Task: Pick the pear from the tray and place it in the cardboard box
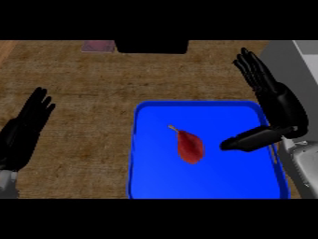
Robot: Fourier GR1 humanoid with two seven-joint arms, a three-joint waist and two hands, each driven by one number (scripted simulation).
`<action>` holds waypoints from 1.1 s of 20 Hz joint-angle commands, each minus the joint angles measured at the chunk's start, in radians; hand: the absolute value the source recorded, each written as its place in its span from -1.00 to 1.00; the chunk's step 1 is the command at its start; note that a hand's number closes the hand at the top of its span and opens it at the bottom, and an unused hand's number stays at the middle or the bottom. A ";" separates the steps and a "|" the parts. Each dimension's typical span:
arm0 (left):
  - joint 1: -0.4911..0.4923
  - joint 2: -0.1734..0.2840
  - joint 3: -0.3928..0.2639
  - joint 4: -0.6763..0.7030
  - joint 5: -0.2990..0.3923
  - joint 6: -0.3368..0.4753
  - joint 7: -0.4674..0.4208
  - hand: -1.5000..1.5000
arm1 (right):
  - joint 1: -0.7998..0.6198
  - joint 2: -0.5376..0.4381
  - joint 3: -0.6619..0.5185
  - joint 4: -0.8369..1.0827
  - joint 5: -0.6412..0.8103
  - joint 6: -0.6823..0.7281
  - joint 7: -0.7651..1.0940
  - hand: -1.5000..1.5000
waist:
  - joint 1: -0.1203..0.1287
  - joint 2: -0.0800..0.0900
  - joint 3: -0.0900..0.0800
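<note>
A dark red pear (190, 147) with a thin stem lies in the middle of the blue tray (148, 177), stem pointing up-left. My right hand (279, 107) hovers at the tray's right rim, fingers straight and pointing away, thumb reaching in toward the pear without touching it. At the left of the view, my left hand (20, 133) rests open over the wooden counter, well away from the tray. A dark box (151, 46) sits at the counter's far edge, mostly cut off by the view's top.
A small pinkish object (99, 45) lies at the far edge, left of the dark box. A grey-white surface (316, 70) borders the counter on the right. Wooden countertop (86, 93) spreads between the hands and beyond the tray.
</note>
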 commanded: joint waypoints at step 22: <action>0.028 -0.001 0.071 -0.024 0.009 -0.057 0.059 0.00 | -0.332 -0.101 0.406 -0.198 0.423 0.462 0.798 -1.00 | -0.019 -0.007 -0.003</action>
